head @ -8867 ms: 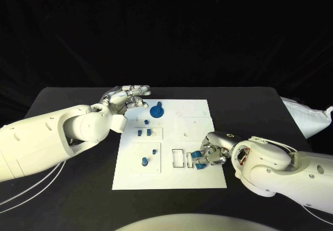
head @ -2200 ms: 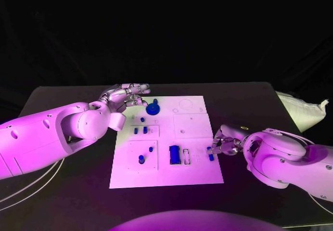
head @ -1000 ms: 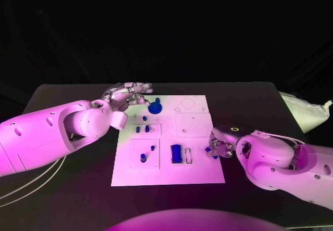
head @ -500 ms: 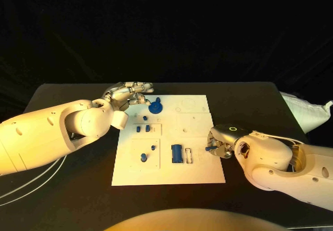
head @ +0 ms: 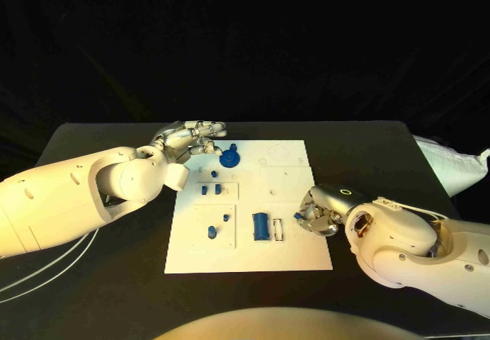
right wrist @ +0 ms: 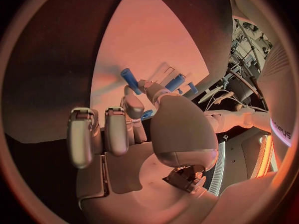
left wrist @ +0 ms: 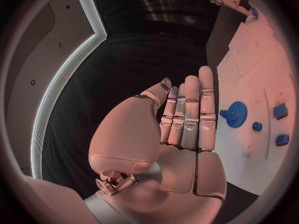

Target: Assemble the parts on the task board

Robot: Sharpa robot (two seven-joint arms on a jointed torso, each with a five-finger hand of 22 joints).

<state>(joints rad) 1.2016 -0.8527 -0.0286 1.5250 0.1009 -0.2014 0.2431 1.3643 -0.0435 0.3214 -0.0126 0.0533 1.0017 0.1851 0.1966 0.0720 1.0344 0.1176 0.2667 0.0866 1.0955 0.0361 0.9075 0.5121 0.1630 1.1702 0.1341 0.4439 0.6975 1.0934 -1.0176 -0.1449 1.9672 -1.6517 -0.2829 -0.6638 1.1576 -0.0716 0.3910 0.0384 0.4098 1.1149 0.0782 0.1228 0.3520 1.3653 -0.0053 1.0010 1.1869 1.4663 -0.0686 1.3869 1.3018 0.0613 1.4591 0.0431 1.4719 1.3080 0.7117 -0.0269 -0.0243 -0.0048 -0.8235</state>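
The white task board point(head: 296, 255) lies mid-table. On it are a blue gear point(head: 230, 157), several small blue pegs point(head: 212, 231) and a blue block point(head: 260, 227) lying in a slot, beside an empty slot point(head: 275, 228). My right hand point(head: 318, 218) is at the board's right edge and pinches a small blue peg point(head: 299, 217) between thumb and finger; the right wrist view shows that peg point(right wrist: 129, 78) sticking out above the board point(right wrist: 149, 50). My left hand point(head: 194, 138) hovers at the board's far left corner beside the gear point(left wrist: 235, 114), fingers point(left wrist: 190, 114) straight, holding nothing.
A white bag point(head: 454, 166) lies at the table's right edge. Pale cables point(head: 41, 283) run over the table at the left front. Black table surface surrounds the board on all sides.
The blue block that my right hand held now lies in its slot. That hand has since picked a small blue peg off the board's right edge and carried it slightly left. My left hand stayed put.
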